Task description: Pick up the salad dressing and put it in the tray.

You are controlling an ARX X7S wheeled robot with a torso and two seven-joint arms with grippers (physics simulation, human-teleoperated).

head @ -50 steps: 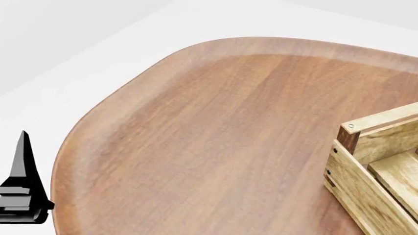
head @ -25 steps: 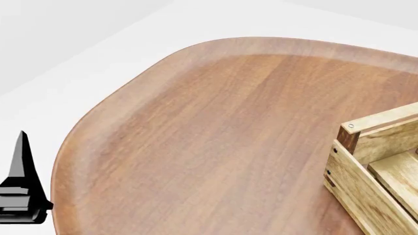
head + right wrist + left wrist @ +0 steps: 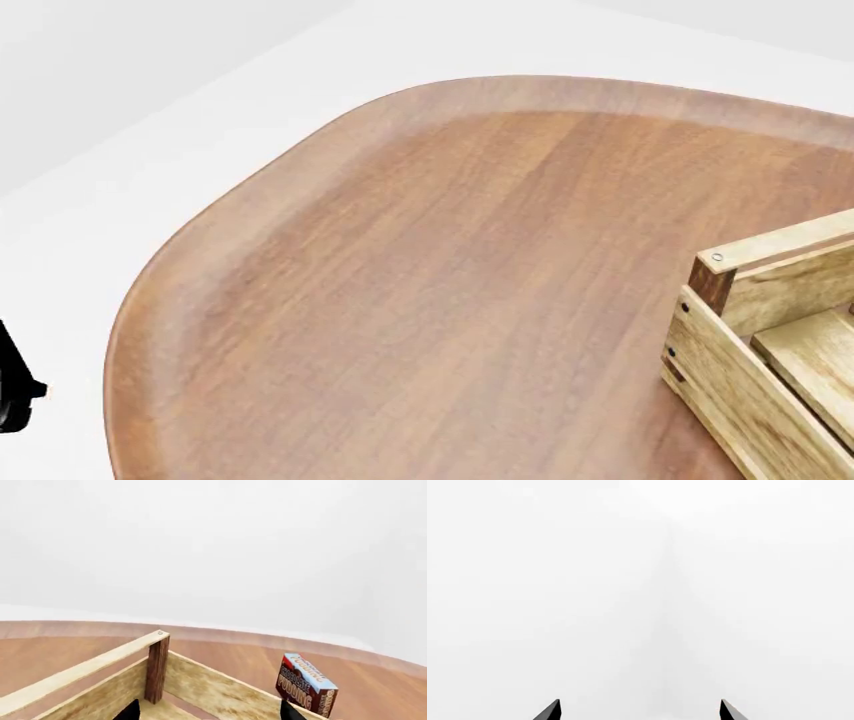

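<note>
L gripper [image 3: 639,715]: fingertips [image 3: 550,711] spread wide apart w/ nothing between them, i.e. released; L wrist view shows only blank white beyond the tips. In head view a small black part of the L arm [image 3: 14,385] shows at the left edge, off the table, beside its rounded rim. R gripper [image 3: 208,712]: only two dark tips show at the frame edge of R wrist view, set apart w/ nothing visible between; looks released. R gripper sits over the tray [image 3: 100,680], above its interior near a dark brown corner post [image 3: 157,667] w/ light slat walls running off to both sides. Chocolate pudding box [image 3: 305,684] stands tilted on the wooden table [image 3: 233,652], just outside the tray wall. Head view: tray [image 3: 767,340] corner at right side of the table [image 3: 427,280]. Salad dressing: not visible in any view; location cannot be told.
</note>
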